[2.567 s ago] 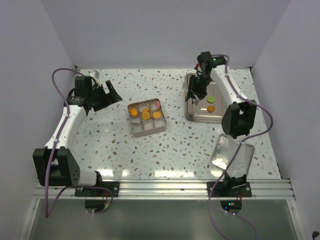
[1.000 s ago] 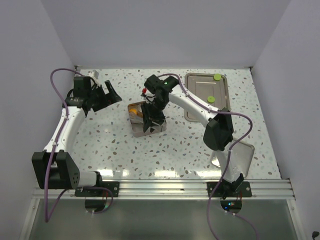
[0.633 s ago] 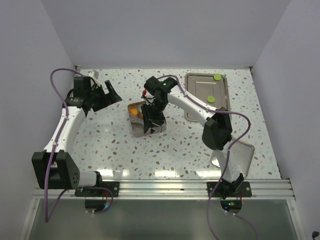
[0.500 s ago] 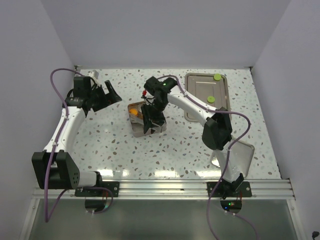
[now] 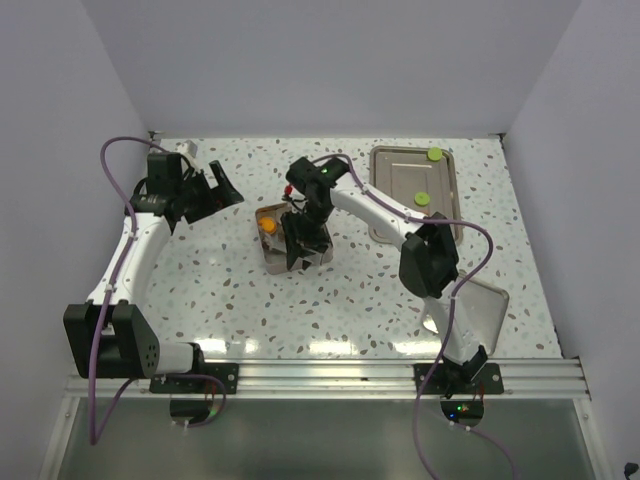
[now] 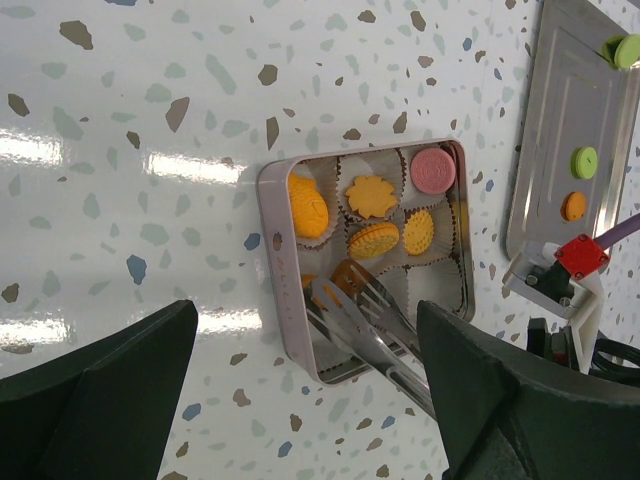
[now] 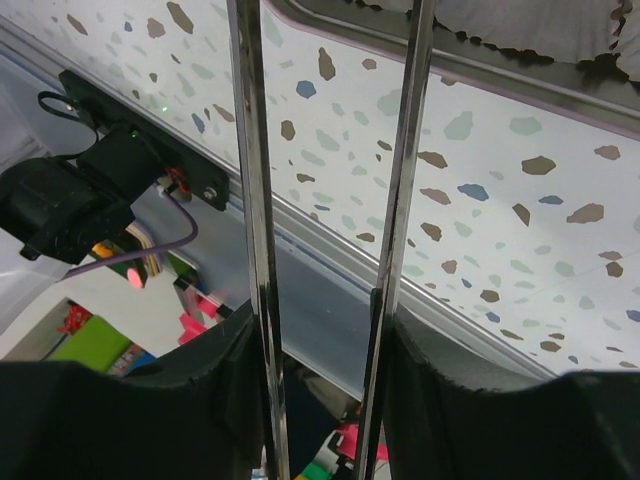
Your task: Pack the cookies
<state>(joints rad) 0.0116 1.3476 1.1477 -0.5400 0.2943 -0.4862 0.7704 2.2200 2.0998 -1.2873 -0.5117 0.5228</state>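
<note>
a: placing is the step in hand, by the look of it. the right gripper (image 5: 300,245) carries long metal tongs (image 6: 365,325), and their tips sit down inside the tin (image 6: 290,340) at its near cells, touching an orange cookie (image 6: 345,272).

b: are its jaws pinching that cookie?

a: one cannot tell. in the right wrist view the two tong blades stand apart and roughly parallel, but their tips run out of frame. to do it well, the blades should part only once the cookie lies flat in its white paper cup (image 6: 440,290), then rise straight up so nothing catches a cup's crinkled edge.

b: where are the other cookies?

a: five more rest in cups in the tin: a domed orange one, a flower-shaped one, a pink one (image 6: 432,170), a sandwich one and a dotted yellow one. on the metal tray (image 6: 555,150) to the right lie two green cookies (image 6: 584,161) and one orange.

b: and the left gripper (image 5: 222,188)?

a: its jaws are spread wide, holding nothing, hovering over the table (image 5: 200,290) well left of the tin.

b: anything in the way?

a: the tin's lid (image 5: 478,310) lies near the right arm's base, apart from the work. the tin's wall and neighbouring cookies crowd the tongs most.
</note>
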